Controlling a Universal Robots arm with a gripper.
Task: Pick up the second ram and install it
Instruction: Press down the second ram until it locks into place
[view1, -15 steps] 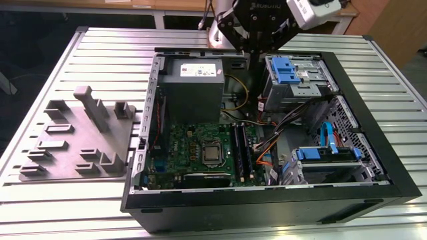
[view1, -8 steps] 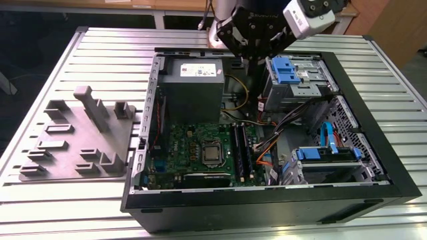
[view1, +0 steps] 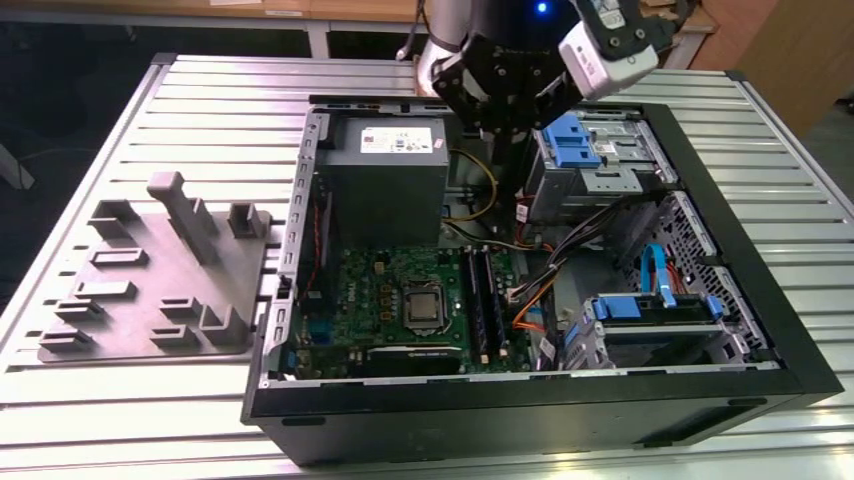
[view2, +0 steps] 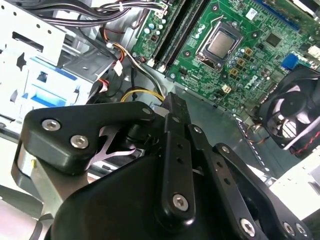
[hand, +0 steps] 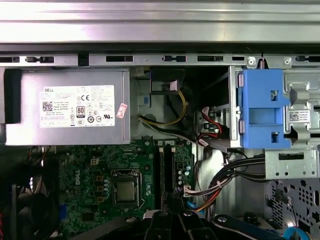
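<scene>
Exterior view: the gripper (view1: 514, 135) hangs over the open computer case (view1: 747, 250), just beside the grey power supply (view1: 383, 160). It is closed. Two long dark ram sticks (view1: 483, 305) sit in slots on the green motherboard (view1: 367, 300), beside the CPU socket (view1: 424, 310).

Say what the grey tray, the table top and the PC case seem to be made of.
Tray: looks like moulded plastic, matte grey, with blocky pegs and no shine.
Table top: probably aluminium, pale ribbed slats with a dull sheen.
Case: apparently sheet metal, black painted outside, bare grey and perforated inside.
</scene>
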